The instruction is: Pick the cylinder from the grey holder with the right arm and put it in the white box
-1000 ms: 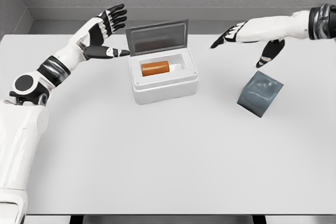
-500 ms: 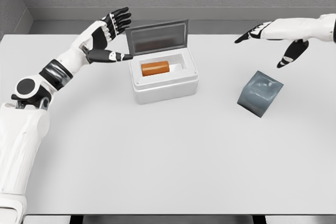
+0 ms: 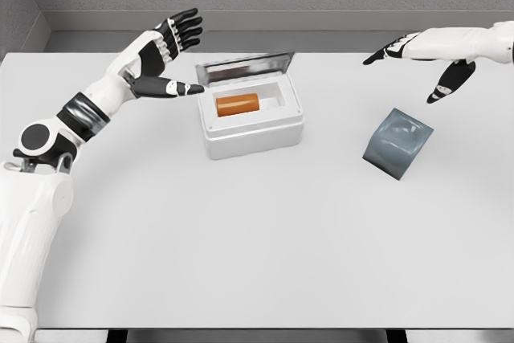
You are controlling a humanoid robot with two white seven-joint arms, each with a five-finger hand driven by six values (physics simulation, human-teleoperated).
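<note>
Leftmost, the left hand (image 3: pixel 165 58) hovers spread wide just beside the white box (image 3: pixel 251 115), where the orange cylinder (image 3: pixel 237 104) lies. Farther right on the desk (image 3: pixel 241 238), the grey holder (image 3: pixel 397 142) sits tilted below the right hand (image 3: pixel 426 58), fingers spread, holding nothing.

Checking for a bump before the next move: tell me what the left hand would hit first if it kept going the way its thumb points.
Most likely the box lid. The left hand is open, its thumb aimed right at the lid's near edge above the white box. Depth is unclear, so it might pass in front.
</note>
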